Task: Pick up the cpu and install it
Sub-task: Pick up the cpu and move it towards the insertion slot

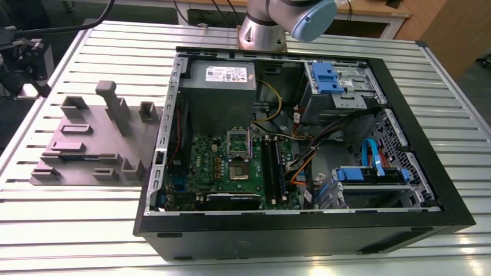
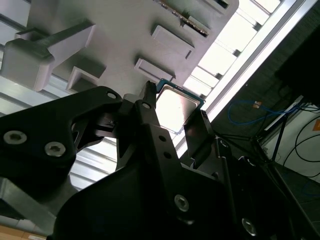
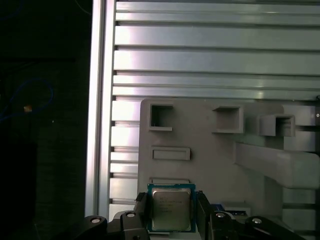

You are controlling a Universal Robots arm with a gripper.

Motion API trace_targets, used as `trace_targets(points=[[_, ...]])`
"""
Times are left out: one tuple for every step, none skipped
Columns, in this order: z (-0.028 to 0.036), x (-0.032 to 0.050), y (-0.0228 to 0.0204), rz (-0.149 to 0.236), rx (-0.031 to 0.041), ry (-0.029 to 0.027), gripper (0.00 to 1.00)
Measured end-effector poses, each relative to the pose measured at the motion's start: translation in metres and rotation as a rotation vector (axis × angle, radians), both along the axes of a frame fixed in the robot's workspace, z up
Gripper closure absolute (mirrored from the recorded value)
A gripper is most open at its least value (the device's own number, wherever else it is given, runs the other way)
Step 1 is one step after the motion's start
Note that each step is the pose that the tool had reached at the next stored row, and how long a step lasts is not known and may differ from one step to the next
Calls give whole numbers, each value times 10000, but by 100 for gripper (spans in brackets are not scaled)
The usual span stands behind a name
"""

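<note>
Gripper (image 3: 172, 214) is pinching the cpu (image 3: 170, 207), one finger on each of two opposite edges, with the metal top facing the first wrist camera. The chip's square, so there's no long axis to align. I judge it's held clear above the grey tray (image 3: 210, 150). The motherboard socket (image 1: 239, 168) lies inside the case (image 1: 307, 233), to the exterior view's right of the tray.

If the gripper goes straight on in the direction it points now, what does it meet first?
The gripper is shut on the cpu, so the cpu would probably touch the grey tray behind it first. How far off the tray lies is unclear.
</note>
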State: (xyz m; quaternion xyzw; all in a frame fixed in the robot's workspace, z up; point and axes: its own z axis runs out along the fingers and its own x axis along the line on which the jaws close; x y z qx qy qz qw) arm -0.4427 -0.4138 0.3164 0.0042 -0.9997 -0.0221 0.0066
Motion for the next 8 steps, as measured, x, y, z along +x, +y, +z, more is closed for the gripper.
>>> trace_targets(points=[[4, 0, 0, 0, -6, 0, 53], [4, 0, 0, 0, -7, 0, 53], [5, 0, 0, 1, -9, 0, 53], [7, 0, 0, 0, -11, 0, 53], [10, 0, 0, 0, -12, 1, 53], [14, 0, 0, 0, -13, 3, 53], [18, 0, 0, 0, -12, 1, 53], [19, 0, 0, 0, -11, -1, 53]])
